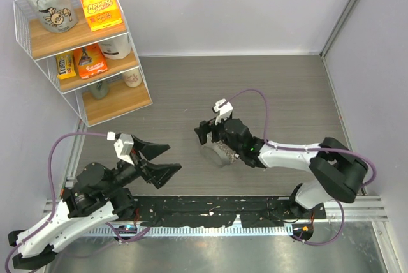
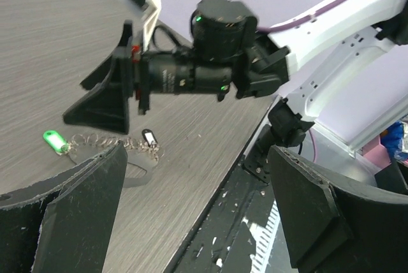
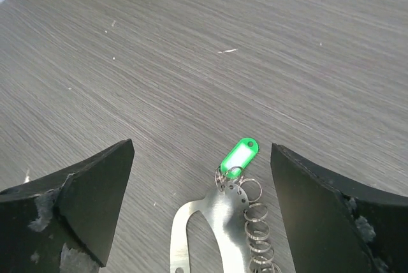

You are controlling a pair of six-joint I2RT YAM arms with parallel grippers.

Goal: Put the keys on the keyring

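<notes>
right gripper [image 3: 203, 147] released, left gripper [image 2: 196, 152] spread, empty | risk: closing low, you could shove keyring [image 3: 258, 222] away from green-tagged key [image 3: 239, 155]

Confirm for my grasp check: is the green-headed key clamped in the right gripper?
No: the green-headed key lies free on the table below the wide-open jaws of the right gripper, touching neither.

Left arm [image 1: 54, 225] and right arm [image 1: 290, 157] with white shells and black joints, thin purple cable [image 1: 75, 135] looping along each, broad black wedge-shaped jaws scuffed pale at edges, small green wrist light [image 2: 199, 18]
</notes>
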